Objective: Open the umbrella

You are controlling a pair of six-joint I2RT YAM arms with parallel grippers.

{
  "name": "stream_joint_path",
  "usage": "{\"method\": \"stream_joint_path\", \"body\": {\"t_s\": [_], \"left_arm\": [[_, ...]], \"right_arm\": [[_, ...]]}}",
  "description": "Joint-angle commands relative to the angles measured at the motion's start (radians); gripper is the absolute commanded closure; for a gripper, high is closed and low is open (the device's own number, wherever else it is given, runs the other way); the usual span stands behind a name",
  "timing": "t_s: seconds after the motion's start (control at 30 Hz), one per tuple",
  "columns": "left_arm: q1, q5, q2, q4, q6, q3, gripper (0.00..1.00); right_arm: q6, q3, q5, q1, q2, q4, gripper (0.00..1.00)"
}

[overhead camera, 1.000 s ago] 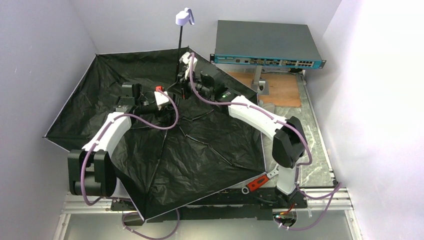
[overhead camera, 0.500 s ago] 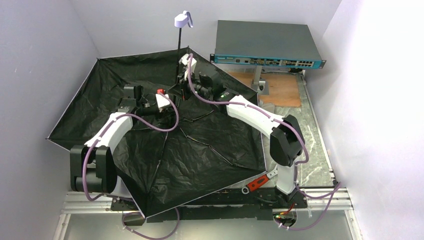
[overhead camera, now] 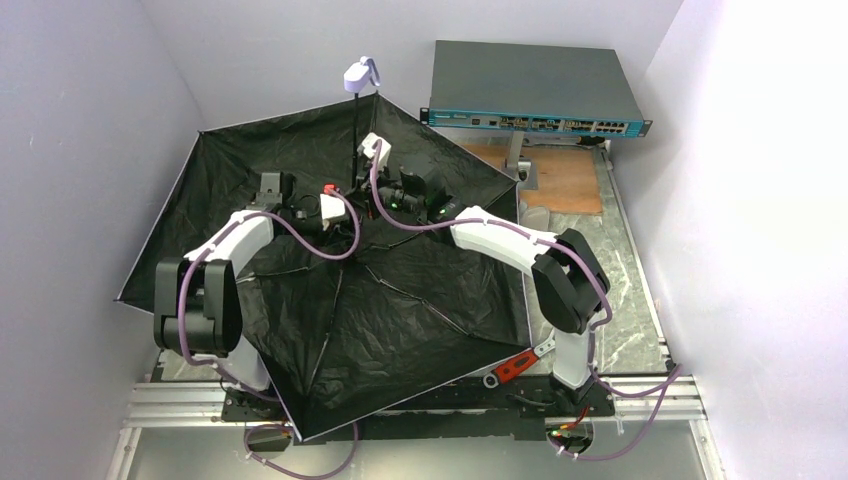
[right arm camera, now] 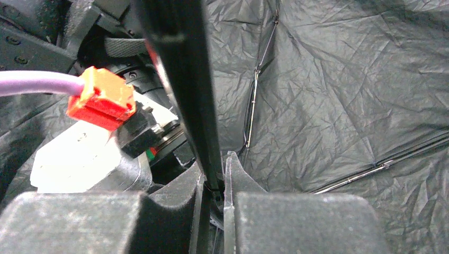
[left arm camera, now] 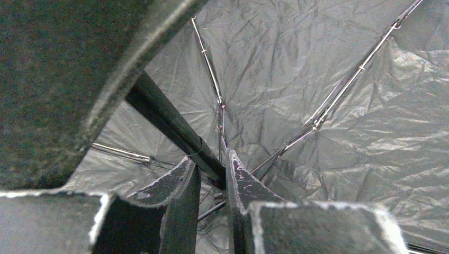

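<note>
Right gripper (right arm camera: 214,182) is pinched narrow on the thin black shaft (right arm camera: 186,84), pads touching it on both sides, partway up, above the left gripper. Left gripper (left arm camera: 213,177) is on the same shaft (left arm camera: 169,124) from the other side, its fingers (left arm camera: 182,185) closed around it as far as the wrist view shows.

At the bottom of the top view, a red-handled tool (overhead camera: 512,367) lies on the table (overhead camera: 628,300), just beside the near edge of the umbrella (overhead camera: 400,300). The umbrella sits upside down, black lining up, its canopy spread wide across the middle and left of the frame. The ribs (left arm camera: 339,87) look still bent at their joints. Up from the centre the shaft rises to the pale handle (overhead camera: 360,74) at upper centre, close to the back wall. A teal flat box (overhead camera: 535,95) stands at upper right, just beyond the far corner of the canopy.

My read is that the opening is almost done and what remains is straightening the ribs and seating the latch. One gripper should act as the anchor while the other presses straight along the shaft. Any sideways pull risks bending that thin rod or sliding the canopy into the box.
</note>
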Motion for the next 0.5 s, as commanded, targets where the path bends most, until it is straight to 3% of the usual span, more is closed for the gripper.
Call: {"method": "stream_joint_path", "body": {"t_s": [0.0, 0.2, 0.4, 0.47], "left_arm": [[0.100, -0.544, 0.104, -0.177, 0.166, -0.012, 0.83], [0.100, -0.363, 0.025, -0.158, 0.142, -0.005, 0.79], [0.098, -0.322, -0.083, -0.035, 0.036, -0.036, 1.00], [0.102, -0.312, -0.135, 0.009, -0.020, -0.041, 1.00]], "right_arm": [[0.008, 0.076, -0.112, -0.033, -0.208, 0.314, 1.00], [-0.015, 0.044, -0.110, -0.013, -0.186, 0.332, 1.00], [0.007, 0.075, -0.130, -0.005, -0.199, 0.292, 0.99], [0.010, 0.068, -0.141, -0.005, -0.221, 0.258, 0.79]]}}
